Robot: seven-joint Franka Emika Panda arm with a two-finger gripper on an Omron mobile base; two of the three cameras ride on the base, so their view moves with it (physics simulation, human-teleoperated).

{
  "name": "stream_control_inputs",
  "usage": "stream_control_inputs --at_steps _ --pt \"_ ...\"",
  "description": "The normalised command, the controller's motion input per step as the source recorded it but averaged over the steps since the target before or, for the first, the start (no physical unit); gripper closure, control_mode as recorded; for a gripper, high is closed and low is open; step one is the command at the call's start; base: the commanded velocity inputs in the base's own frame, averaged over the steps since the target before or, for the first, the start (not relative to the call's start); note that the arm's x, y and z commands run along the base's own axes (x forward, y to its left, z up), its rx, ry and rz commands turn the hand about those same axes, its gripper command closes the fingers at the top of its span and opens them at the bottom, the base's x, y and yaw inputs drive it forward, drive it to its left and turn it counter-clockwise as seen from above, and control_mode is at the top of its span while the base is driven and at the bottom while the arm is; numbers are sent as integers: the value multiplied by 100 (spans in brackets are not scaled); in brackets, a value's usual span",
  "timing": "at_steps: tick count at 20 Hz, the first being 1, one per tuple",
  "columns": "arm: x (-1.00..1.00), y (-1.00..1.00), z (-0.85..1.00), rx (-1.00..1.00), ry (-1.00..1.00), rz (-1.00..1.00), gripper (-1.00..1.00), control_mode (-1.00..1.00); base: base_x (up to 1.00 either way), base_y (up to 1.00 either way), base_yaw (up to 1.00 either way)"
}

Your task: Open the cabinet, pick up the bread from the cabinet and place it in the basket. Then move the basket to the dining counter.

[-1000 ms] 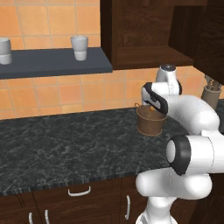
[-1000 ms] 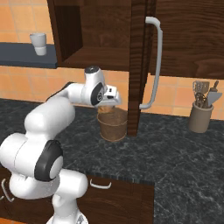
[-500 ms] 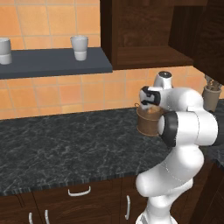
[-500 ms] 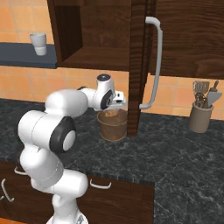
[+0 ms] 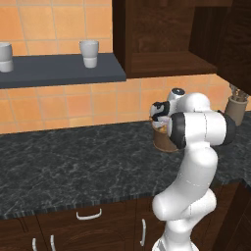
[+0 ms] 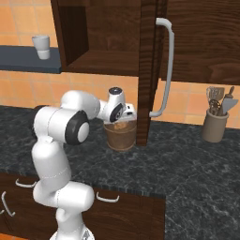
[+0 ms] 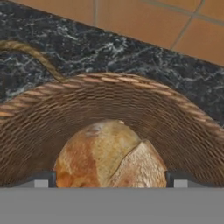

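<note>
The basket (image 6: pixel 121 137) stands on the black counter under the open cabinet (image 5: pixel 157 39), whose door (image 6: pixel 148 70) with the silver bar handle (image 6: pixel 167 65) is swung out. The bread (image 7: pixel 109 153) is held in my gripper, inside the basket's mouth. My gripper (image 7: pixel 111 179) is closed on the roll, with one fingertip (image 7: pixel 43 179) on each side of it. The basket's thin handle (image 7: pixel 30 54) arches off to one side. From the base views, the hand (image 6: pixel 117 110) dips into the basket's mouth (image 5: pixel 161 142). The dining counter is out of view.
A brown utensil holder (image 6: pixel 215 125) with tools stands right of the cabinet door on the black marbled counter (image 5: pixel 73 166). White cups (image 5: pixel 89 53) sit on the grey wall shelf to the left. Low drawers with curved handles (image 5: pixel 88 214) run under the counter.
The arm's elbow has swung in toward the basket, while the hand has stayed over the basket's mouth. The basket and the cabinet door have not moved.
</note>
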Motion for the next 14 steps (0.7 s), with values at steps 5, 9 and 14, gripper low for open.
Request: stream_control_inputs --at_steps 5,9,14 --pt "7 0 -59 -5 0 7 100 -100 0 0 0" --pt "-18 3 -50 -12 -8 5 -100 -100 0 0 0" --pt "-11 5 -3 -16 -39 6 -100 -100 0 0 0"
